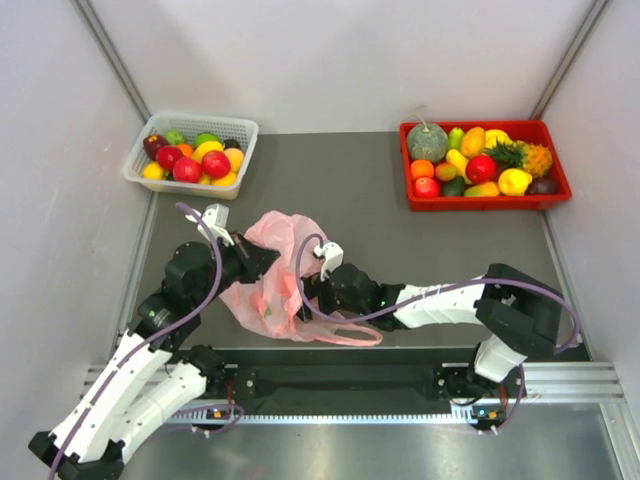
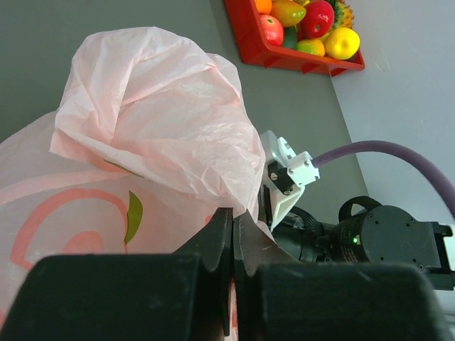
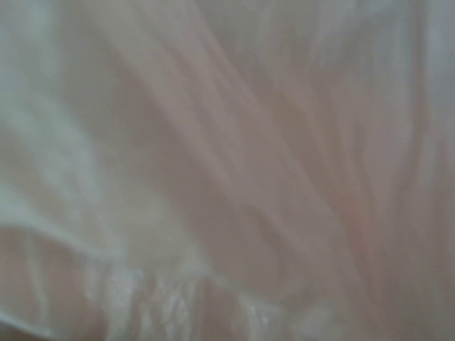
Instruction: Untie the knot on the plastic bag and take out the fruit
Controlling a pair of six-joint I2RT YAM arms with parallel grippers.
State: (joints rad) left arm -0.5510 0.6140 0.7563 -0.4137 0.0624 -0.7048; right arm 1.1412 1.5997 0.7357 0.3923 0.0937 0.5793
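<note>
The pink plastic bag (image 1: pixel 272 236) lies crumpled mid-table between the two arms. My left gripper (image 1: pixel 262 264) reaches in from the left. In the left wrist view its fingers (image 2: pixel 233 213) are pressed together with a fold of the bag (image 2: pixel 156 121) pinched between them. My right gripper (image 1: pixel 306 290) comes in from the right, its fingers buried in the bag. Its wrist view is filled with blurred pink plastic (image 3: pixel 227 170). A loose handle loop (image 1: pixel 345 336) trails toward the near edge. The knot and the fruit inside are hidden.
A white basket (image 1: pixel 246 128) of mixed fruit stands at the back left. A red tray (image 1: pixel 480 202) of fruit stands at the back right, also seen in the left wrist view as the red tray (image 2: pixel 245 42). Grey walls close in both sides.
</note>
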